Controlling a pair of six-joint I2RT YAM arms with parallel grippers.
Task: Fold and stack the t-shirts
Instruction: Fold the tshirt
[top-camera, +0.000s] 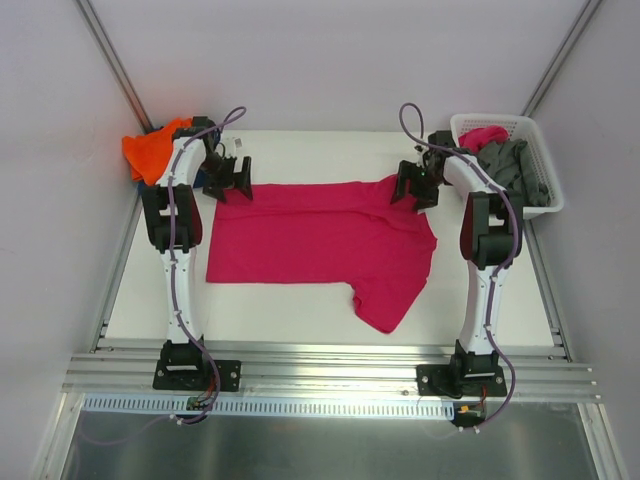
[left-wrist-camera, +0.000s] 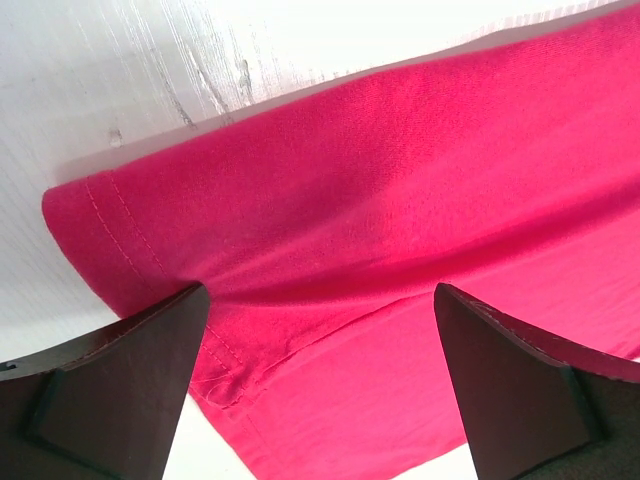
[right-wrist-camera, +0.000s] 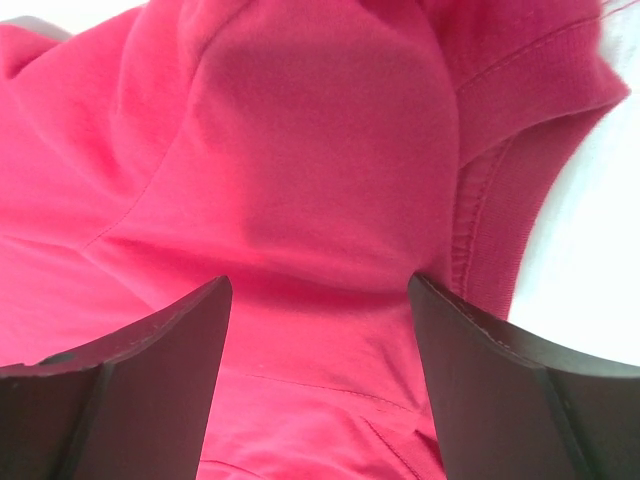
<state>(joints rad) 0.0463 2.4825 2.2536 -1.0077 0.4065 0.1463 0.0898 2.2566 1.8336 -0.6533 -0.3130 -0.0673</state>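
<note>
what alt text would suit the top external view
A magenta t-shirt lies spread on a white table, the left pincer and right pincer open at its far corners. Orange shirt far left; white basket of grey clothes far right.

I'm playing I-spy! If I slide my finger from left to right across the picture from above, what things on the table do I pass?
First the orange t-shirt → big magenta-pink t-shirt → white lattice basket holding grey clothes.

orange shirt: beyond left claw, partly hidden by its arm
grey shirts: beside right claw, partly hidden by its arm
</note>
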